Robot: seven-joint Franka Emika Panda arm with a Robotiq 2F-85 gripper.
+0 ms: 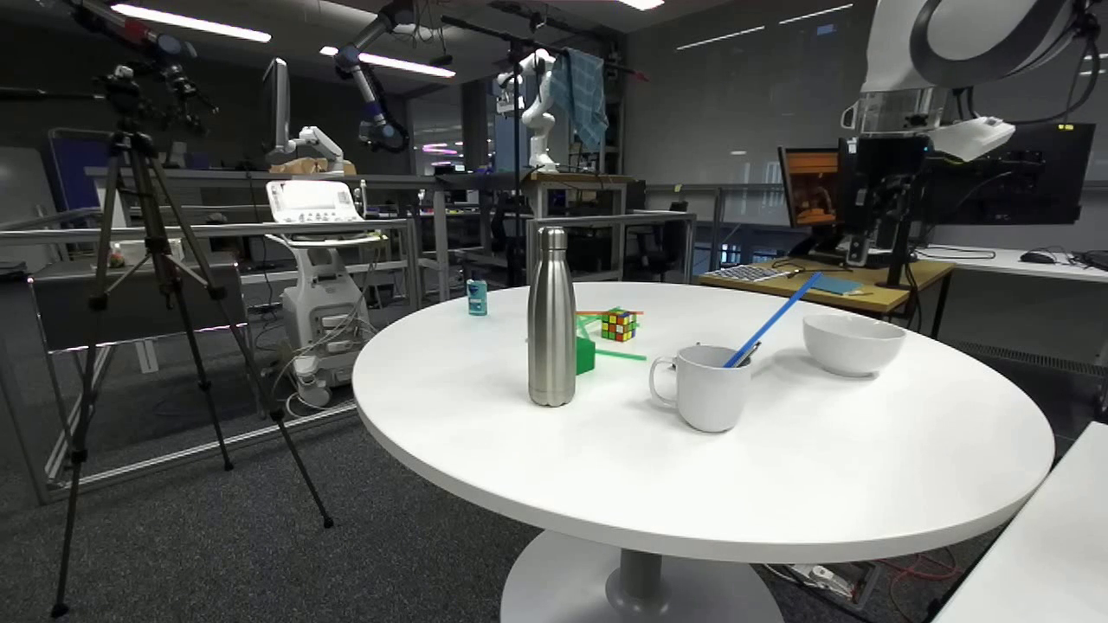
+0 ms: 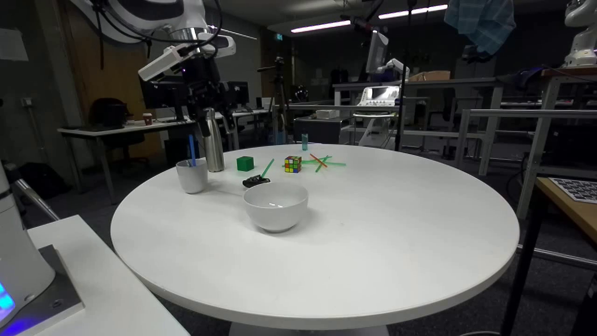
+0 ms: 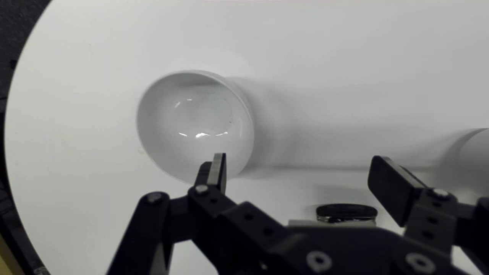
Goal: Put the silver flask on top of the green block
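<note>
Teal was spotted first, on a small container [image 1: 477,298] off at the left of the surface [image 1: 822,467] in an exterior view. Next along, the silver flask [image 1: 551,324] could be seen upright, stood directly on the surface. Just behind it the green block [image 1: 586,356] was partly blocked from view there, but in an exterior view a gap was shown between the flask and the block [image 2: 245,164], so nope, not touching. After that, a puzzle cube [image 1: 619,326] could be made out, then a white mug [image 1: 710,395] with a blue stick [image 1: 773,320] propped in it, then a white bowl [image 1: 853,344]. Toward the right end, up in the air, the jaws were seen spread wide, nothing gripped, well away from the flask. So, honestly, basically nothing looked done: no flask grasped, block top bare. Gripping, lifting and setting it on the block were all left to be done.
</note>
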